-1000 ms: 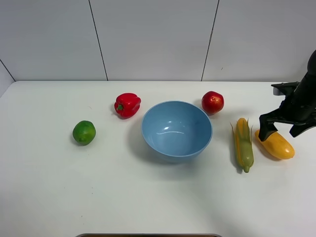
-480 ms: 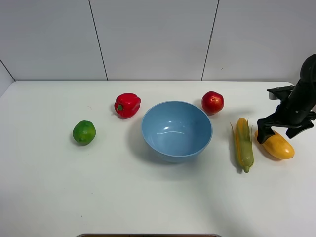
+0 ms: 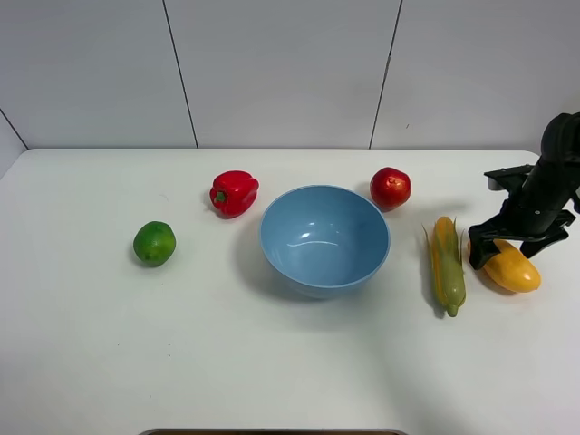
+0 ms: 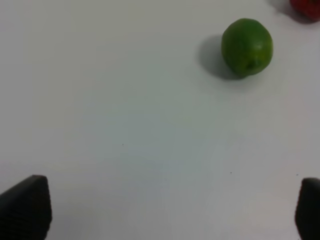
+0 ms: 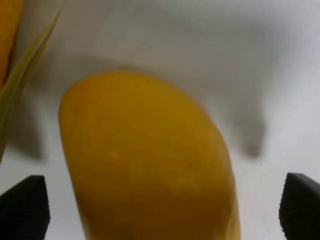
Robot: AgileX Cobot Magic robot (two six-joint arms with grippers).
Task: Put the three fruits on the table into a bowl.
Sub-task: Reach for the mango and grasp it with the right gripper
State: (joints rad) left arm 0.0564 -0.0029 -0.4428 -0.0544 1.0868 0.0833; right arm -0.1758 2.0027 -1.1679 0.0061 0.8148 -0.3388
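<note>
Now our right gripper (image 3: 506, 252) has settled astride the mango (image 3: 517, 273), jaws open but narrowing, holding nothing; we judge the grasp imminent.

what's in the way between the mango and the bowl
The corn cob lies between the mango and the bowl, so the mango likely needs lifting over it. Nothing separates the right gripper from the mango.

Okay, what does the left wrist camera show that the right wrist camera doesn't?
Only left wrist: the green lime, plus a red sliver at the frame's edge, too cropped to identify. Only right wrist: the mango close up between the open fingertips of the right gripper, and a green corn husk leaf. Both: the white table and two dark fingertips spread apart.
</note>
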